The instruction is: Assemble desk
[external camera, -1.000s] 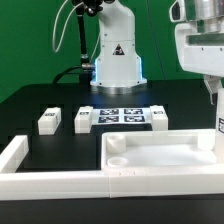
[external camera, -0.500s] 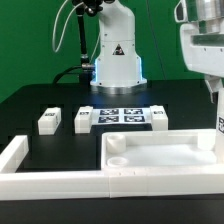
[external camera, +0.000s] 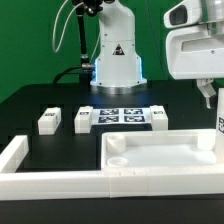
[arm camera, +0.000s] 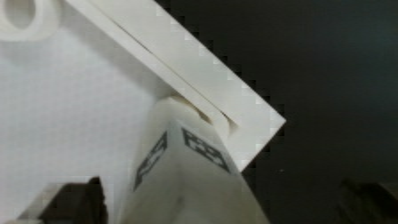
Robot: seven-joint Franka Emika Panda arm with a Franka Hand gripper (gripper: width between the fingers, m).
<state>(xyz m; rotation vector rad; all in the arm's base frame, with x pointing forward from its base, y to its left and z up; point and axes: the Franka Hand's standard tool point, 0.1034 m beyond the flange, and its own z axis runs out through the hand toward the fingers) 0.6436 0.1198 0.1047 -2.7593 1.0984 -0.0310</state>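
Though partly out of frame — fingers (external camera: 207,93) apart, empty, around the upright leg (external camera: 219,125) at the tabletop (external camera: 150,152) corner.

Pincer (external camera: 208,97) opened, let go of the upright leg (external camera: 219,128), arm no higher.

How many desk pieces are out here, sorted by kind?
Tabletop panel: 1
Loose legs lying apart from the panel: 3
Upright leg standing at the panel's corner: 1
Total: 5
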